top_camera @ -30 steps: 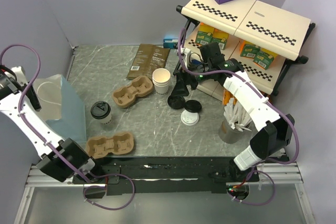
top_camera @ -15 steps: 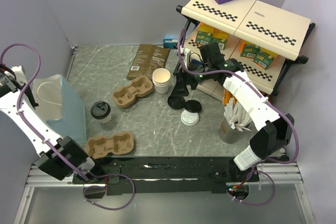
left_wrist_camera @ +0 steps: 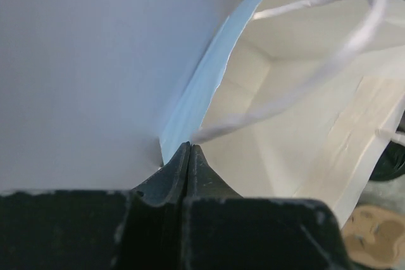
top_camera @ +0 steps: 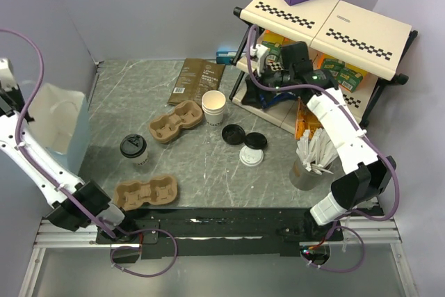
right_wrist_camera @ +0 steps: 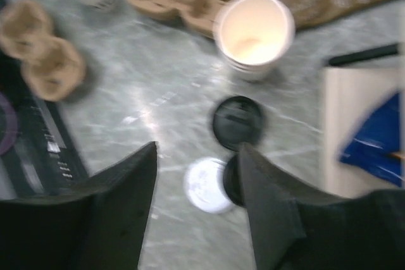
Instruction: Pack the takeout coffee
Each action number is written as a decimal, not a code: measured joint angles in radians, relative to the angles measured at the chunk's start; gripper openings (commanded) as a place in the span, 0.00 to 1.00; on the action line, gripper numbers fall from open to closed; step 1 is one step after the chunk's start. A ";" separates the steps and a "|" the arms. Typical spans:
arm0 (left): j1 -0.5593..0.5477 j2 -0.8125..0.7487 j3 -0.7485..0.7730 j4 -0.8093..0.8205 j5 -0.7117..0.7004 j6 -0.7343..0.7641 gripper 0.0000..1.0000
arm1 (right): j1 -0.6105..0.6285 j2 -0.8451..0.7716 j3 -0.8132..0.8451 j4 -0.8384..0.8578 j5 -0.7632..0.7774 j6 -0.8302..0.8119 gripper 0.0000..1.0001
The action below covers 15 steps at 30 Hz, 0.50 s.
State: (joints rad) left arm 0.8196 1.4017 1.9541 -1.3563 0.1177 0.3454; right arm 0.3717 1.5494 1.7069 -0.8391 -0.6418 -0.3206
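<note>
The left gripper (left_wrist_camera: 188, 150) has its jaws pressed together on the rim of the paper bag (top_camera: 59, 119), right where the white cord handle (left_wrist_camera: 304, 67) meets the blue edge; that is a thin pinch on thin paper, so the rim could tear or slide out if the arm pulls hard, and the bag, which looks tipped with its mouth open at the left edge of the table (top_camera: 208, 172), would then flop shut or fall over. The right gripper (right_wrist_camera: 196, 150) hangs with its fingers apart and nothing between them, high above the loose lids; below it one black lid (right_wrist_camera: 237, 122) lies against a second, which seems to touch the white lid (right_wrist_camera: 205, 184), so a careless descent could nudge or catch two at once. The stack of open cups (top_camera: 214, 107) stands uncovered just beyond them and is light enough to tip at a brush. The lidded takeout coffee (top_camera: 133, 148) stands upright on the table between the two pulp carriers (top_camera: 146, 191), in neither of them and well apart from both grippers; carried to the bag without a seat it could tilt and leak.
</note>
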 measured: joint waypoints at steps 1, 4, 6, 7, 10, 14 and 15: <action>0.000 0.011 0.053 0.000 0.019 -0.002 0.01 | -0.013 0.000 0.014 -0.019 0.029 -0.034 0.42; -0.002 0.019 0.142 0.005 0.086 -0.004 0.01 | -0.060 0.002 0.027 -0.061 0.064 -0.097 0.29; -0.010 0.022 0.178 0.003 0.132 -0.010 0.01 | -0.106 0.008 0.030 -0.110 0.095 -0.145 0.24; -0.016 0.024 0.197 0.003 0.160 -0.018 0.01 | -0.131 0.013 0.030 -0.135 0.114 -0.167 0.22; -0.043 0.034 0.234 0.011 0.222 -0.043 0.01 | -0.190 0.037 0.028 -0.196 0.182 -0.235 0.17; -0.071 0.033 0.260 0.077 0.267 -0.086 0.01 | -0.245 0.061 0.013 -0.233 0.276 -0.314 0.15; -0.074 0.027 0.261 0.119 0.275 -0.102 0.01 | -0.256 0.064 0.006 -0.238 0.301 -0.330 0.15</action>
State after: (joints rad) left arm 0.7452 1.4284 2.2147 -1.2369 0.3923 0.2432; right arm 0.1154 1.6135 1.7134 -1.0775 -0.3408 -0.6506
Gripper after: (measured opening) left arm 0.016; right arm 0.157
